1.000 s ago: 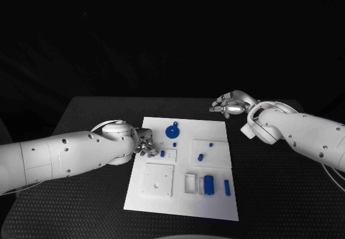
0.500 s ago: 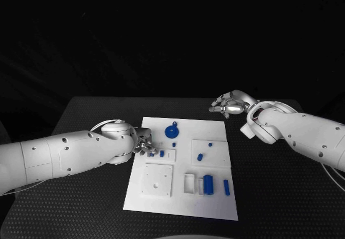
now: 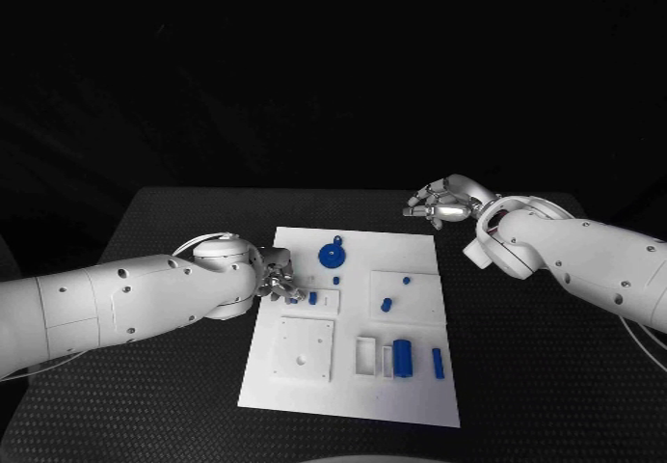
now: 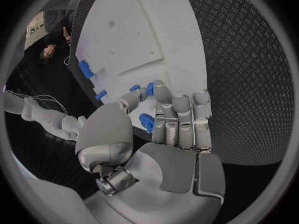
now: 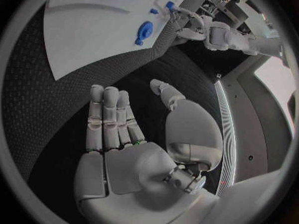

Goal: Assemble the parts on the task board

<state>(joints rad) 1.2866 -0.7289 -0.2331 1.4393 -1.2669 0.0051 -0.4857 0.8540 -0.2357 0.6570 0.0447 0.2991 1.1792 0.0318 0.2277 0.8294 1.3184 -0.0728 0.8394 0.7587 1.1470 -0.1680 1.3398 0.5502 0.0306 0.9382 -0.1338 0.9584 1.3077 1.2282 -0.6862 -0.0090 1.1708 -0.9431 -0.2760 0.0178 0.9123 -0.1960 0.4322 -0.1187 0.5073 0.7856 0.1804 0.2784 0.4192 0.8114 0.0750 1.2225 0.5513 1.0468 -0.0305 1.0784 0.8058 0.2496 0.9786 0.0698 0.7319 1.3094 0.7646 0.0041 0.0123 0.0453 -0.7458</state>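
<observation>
The white task board lies in the middle of the black table. My left hand sits at the board's left edge, fingers curled down. In the left wrist view the thumb and a fingertip meet on a small blue part; a second blue piece shows below the fingers. A blue part stands in a small white block just beside the hand. My right hand hovers off the board's far right corner, and in its wrist view the right hand holds nothing.
On the board are a round blue part, several small blue pegs, a blue cylinder in a white frame, a blue bar and a white square block. Black table surrounds the board.
</observation>
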